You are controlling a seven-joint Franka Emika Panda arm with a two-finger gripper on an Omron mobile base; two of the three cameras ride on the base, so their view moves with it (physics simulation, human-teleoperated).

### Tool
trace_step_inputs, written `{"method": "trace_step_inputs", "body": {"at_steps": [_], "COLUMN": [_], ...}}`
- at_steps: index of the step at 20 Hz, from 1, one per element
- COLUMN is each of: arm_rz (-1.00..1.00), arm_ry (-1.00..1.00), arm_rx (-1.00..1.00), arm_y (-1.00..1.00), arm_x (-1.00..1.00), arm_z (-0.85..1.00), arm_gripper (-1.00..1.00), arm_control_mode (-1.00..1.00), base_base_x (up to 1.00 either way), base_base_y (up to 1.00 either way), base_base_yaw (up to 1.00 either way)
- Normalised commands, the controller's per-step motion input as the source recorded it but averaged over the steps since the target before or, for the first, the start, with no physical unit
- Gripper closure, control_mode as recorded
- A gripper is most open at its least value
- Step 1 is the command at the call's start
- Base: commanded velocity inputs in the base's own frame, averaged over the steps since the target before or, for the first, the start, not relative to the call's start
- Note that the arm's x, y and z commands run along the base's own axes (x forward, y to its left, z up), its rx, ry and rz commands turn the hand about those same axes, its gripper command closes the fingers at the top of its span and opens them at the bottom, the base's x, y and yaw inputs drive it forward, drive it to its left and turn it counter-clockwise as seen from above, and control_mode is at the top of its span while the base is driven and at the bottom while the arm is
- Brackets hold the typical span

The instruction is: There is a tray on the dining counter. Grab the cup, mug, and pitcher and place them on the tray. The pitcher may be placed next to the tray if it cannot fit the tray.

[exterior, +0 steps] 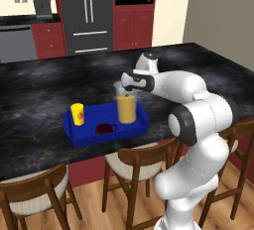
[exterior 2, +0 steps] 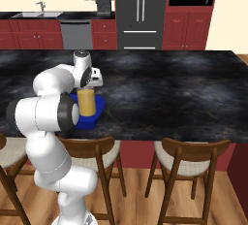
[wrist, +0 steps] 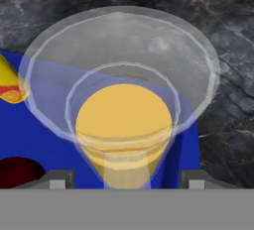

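The blue tray (exterior: 99,116) lies on the dining counter (exterior: 39,90) near its front edge. The yellow cup (exterior: 77,114) stands upright at the tray's left end, and the dark red mug (exterior: 105,129) sits near the middle front. At the right end stands the clear pitcher (exterior: 126,108) of orange liquid, upright inside the rim. My gripper (exterior: 121,88) hangs just above the pitcher's top. In the hand view my gripper (wrist: 126,179) is open, with its fingertips (wrist: 58,179) wide apart on either side of the pitcher (wrist: 124,120) and a gap on each side. The cup (wrist: 10,83) and mug (wrist: 17,172) show at the left.
Wooden chairs (exterior: 141,162) line the counter's front edge below the tray. The tray (exterior 2: 98,106) shows behind my arm in the right base view, with the pitcher (exterior 2: 87,102) on it. A fridge (exterior 2: 140,10) and a back counter with a sink (exterior 2: 36,14) stand far behind.
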Motion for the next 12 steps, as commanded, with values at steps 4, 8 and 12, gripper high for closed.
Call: {"method": "trace_step_inputs", "body": {"at_steps": [4,8,12], "arm_rz": [0.0,0.0,0.0], "arm_ry": [0.0,0.0,0.0], "arm_rx": [0.0,0.0,0.0], "arm_y": [0.0,0.0,-0.04], "arm_x": [0.0,-0.02,-0.02], "arm_z": [0.0,0.0,0.07], "arm_gripper": [-1.0,-1.0,-1.0], "arm_control_mode": [-1.0,-1.0,-1.0], "base_base_x": [0.0,0.0,0.0], "base_base_y": [0.0,0.0,0.0], "base_base_yaw": [0.0,0.0,0.0]}}
